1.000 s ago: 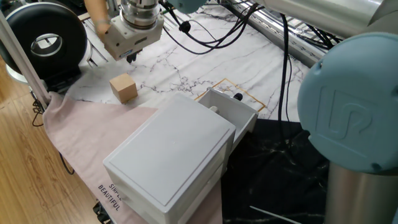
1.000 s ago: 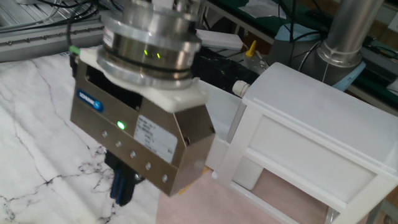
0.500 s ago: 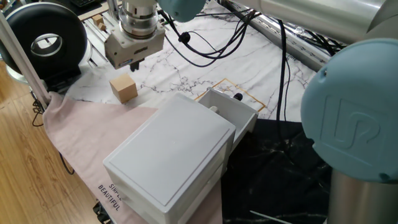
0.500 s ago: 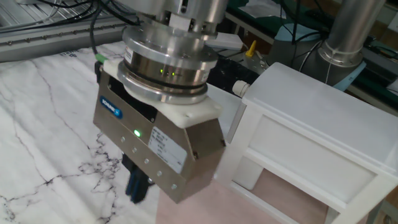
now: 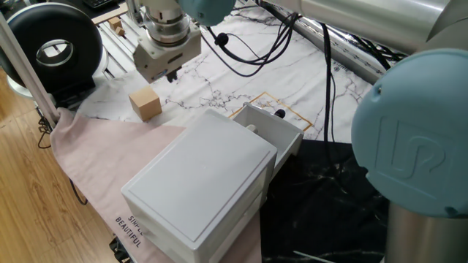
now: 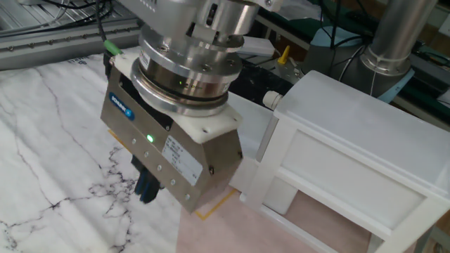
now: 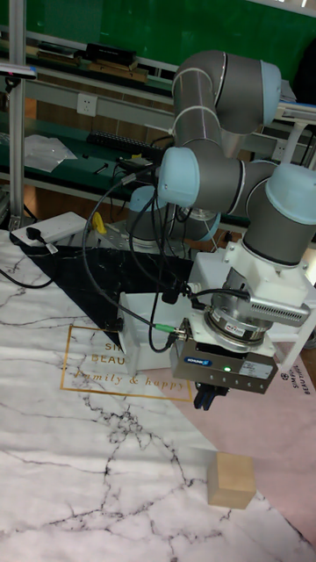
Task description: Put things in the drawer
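The small light-brown wooden cube [image 5: 145, 103] sits on the marble table at the edge of the pink cloth; it also shows low in the tall view [image 7: 231, 480]. My gripper [image 5: 171, 74] hangs above and just beyond the cube, not touching it, its dark fingers [image 7: 204, 397] together with nothing between them. The drawer [image 5: 269, 129] stands pulled out of the far end of the white cabinet [image 5: 201, 183]. In the other fixed view the cube is out of view below the bottom edge, and only a strip of the drawer [image 6: 252, 151] shows beside the cabinet [image 6: 351, 154].
A black round device [image 5: 53, 51] stands at the table's left corner. Pink cloth [image 5: 102, 157] lies under the cabinet. Black cables [image 5: 241, 51] trail over the marble behind the gripper. A large teal arm joint [image 5: 409, 139] fills the right foreground.
The gripper has shifted a little to the right, toward the drawer side, and turned about its axis. The cube and drawer have not moved.
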Robot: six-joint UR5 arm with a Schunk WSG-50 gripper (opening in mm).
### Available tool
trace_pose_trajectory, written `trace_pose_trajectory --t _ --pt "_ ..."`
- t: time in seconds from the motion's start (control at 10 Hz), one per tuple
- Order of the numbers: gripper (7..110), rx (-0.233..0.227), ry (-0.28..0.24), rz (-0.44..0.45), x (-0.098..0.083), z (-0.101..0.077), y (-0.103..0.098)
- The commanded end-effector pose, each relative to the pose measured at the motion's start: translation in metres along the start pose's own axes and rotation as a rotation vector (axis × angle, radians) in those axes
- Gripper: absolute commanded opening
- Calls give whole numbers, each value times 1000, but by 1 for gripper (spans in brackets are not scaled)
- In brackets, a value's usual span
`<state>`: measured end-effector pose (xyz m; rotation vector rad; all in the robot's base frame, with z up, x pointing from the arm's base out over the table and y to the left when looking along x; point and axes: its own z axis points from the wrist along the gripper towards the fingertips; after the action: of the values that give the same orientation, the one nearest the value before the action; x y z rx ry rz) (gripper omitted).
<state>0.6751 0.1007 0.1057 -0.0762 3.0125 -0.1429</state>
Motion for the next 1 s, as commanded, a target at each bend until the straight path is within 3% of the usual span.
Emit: trace_pose_trajectory --t 0.0,0.1,0.2,0.4,0.6,0.7,0.8,0.9 --pt "7 -12 99 -74 25 -2 1" --pt "7 -19 134 -84 33 -3 2" --pt "7 -21 128 -33 32 -3 4" --pt "7 -108 128 44 31 -5 27" --pt "7 -180 129 78 9 24 53" --pt "7 -205 80 82 -11 39 61" --pt "22 -228 -5 11 -32 47 67" --pt "22 -236 -64 -38 -40 44 73"
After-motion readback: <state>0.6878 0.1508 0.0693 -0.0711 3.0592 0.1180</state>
